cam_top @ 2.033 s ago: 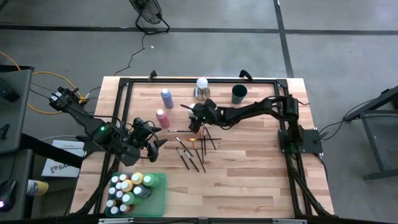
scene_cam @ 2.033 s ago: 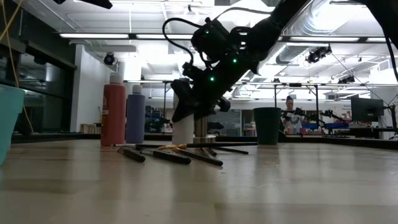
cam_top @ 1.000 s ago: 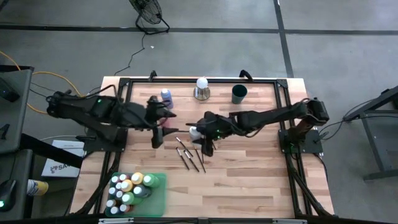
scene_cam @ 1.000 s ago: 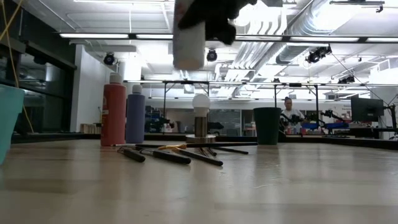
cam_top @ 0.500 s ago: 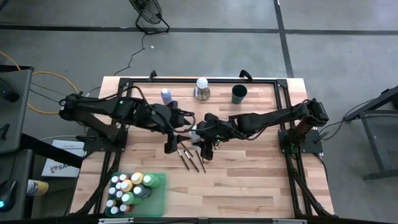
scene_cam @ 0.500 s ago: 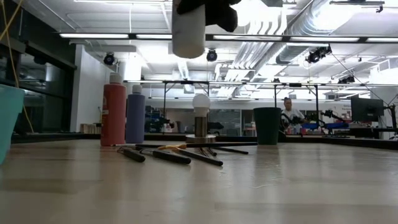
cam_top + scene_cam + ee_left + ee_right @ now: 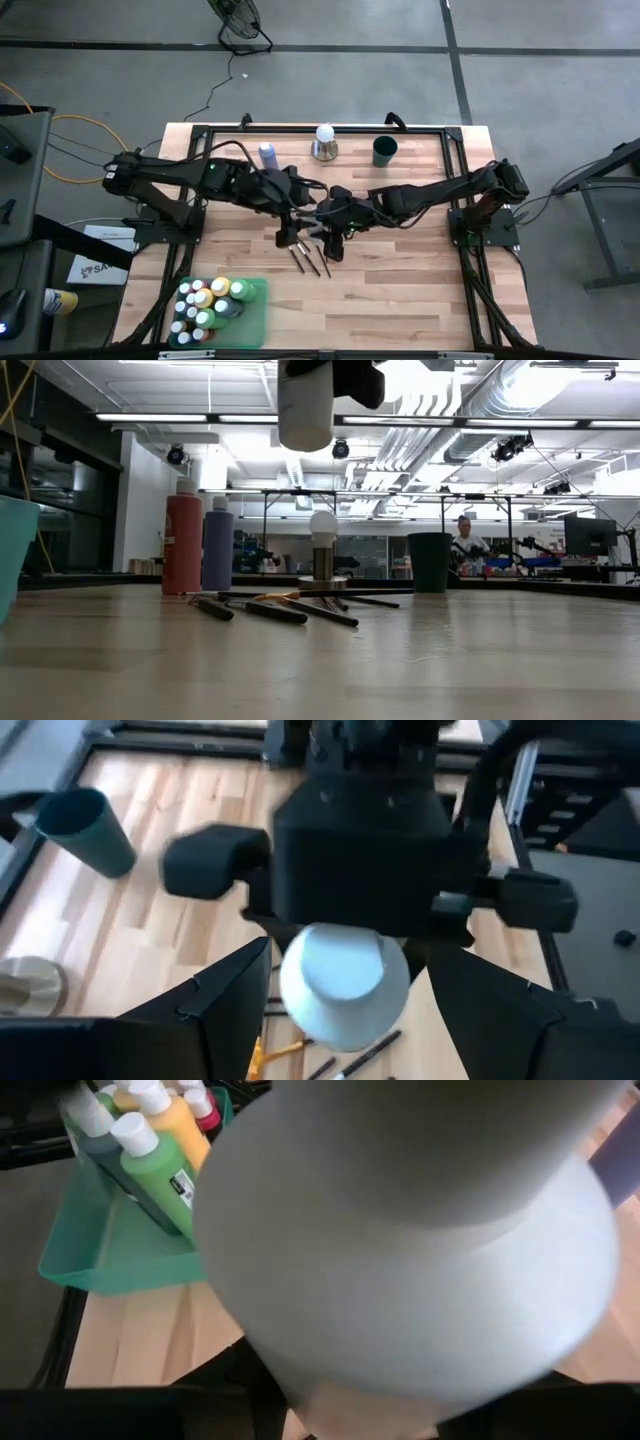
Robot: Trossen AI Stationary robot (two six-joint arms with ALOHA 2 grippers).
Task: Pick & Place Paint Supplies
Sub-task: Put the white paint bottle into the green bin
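Right tool (image 7: 322, 213): closed on a white paint bottle (image 7: 305, 405), held aloft over mid-tabletop; the bottle fills the right wrist view (image 7: 400, 1250).

Left tool (image 7: 300, 200): jaws spread wide, empty, just beside the right tool; in the left wrist view its fingers (image 7: 215, 1010) flank the bottle's capped top without touching it. Judged step: a handover between arms.

Beneath them: brushes (image 7: 310, 255) lying loose on the tabletop (image 7: 400, 290).

Farther out: pink bottle (image 7: 182, 542) and blue-purple bottle (image 7: 217, 545) standing upright beside each other; green bin (image 7: 255, 320) near the front left corner, part filled with bottles (image 7: 205, 305). White ball on metal base (image 7: 324, 142) and dark green cup (image 7: 385, 151) at the far edge.

Hazards, judged: right tool releasing before the left has closed would drop the bottle onto the brushes; the smooth round body could slip or tilt in a shallow grip; the two tools are close enough to collide.
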